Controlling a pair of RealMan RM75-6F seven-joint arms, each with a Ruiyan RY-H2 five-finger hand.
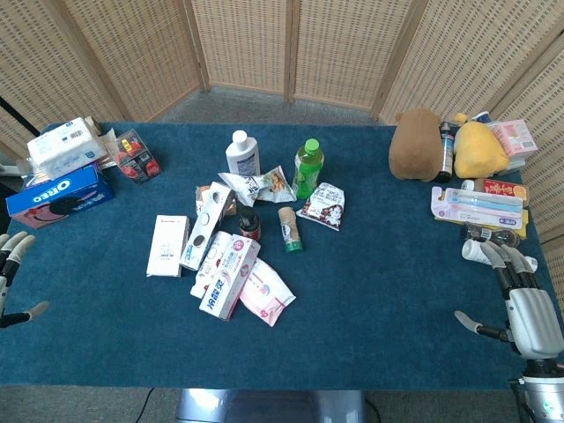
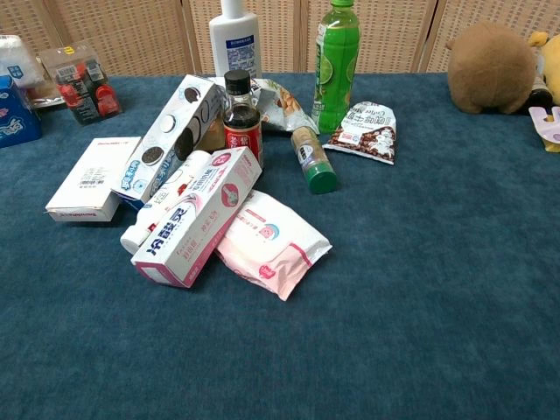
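While both arms were held above the near corners of the blue surface (image 1: 379, 264), neither hand held anything. The right hand (image 1: 515, 295) was held well above the near right edge with its fingers apart and its thumb stuck out to the side; its fingertips (image 1: 493, 256) reached above the table near a small white tube (image 1: 473, 251) and a dark flat item (image 1: 491, 234) below the toothbrush pack (image 1: 476, 204). The left hand (image 1: 12, 278) showed only partly at the near left edge (the head view cut most of it off), its fingers spread and empty, nearest to the blue Oreo box (image 1: 57, 196), though apart from it. Neither hand appeared in the chest view. A heap of goods sat in the middle of the surface, well apart from both hands: a pink-and-white toothpaste box (image 2: 194, 219) lying aslant, touching a pink wipes packet (image 2: 271, 243), a small dark sauce bottle (image 2: 241, 118) standing upright behind it, and a flat white box (image 2: 90, 178) to the left. Further back stood a green drink bottle (image 2: 336, 63) and a white bottle (image 2: 236, 37), with a snack pouch (image 2: 366, 131) and a green-capped jar (image 2: 313, 159) lying on its side near them. A brown plush toy (image 1: 416, 143) and a yellow plush toy (image 1: 480, 148) sat at the far right.
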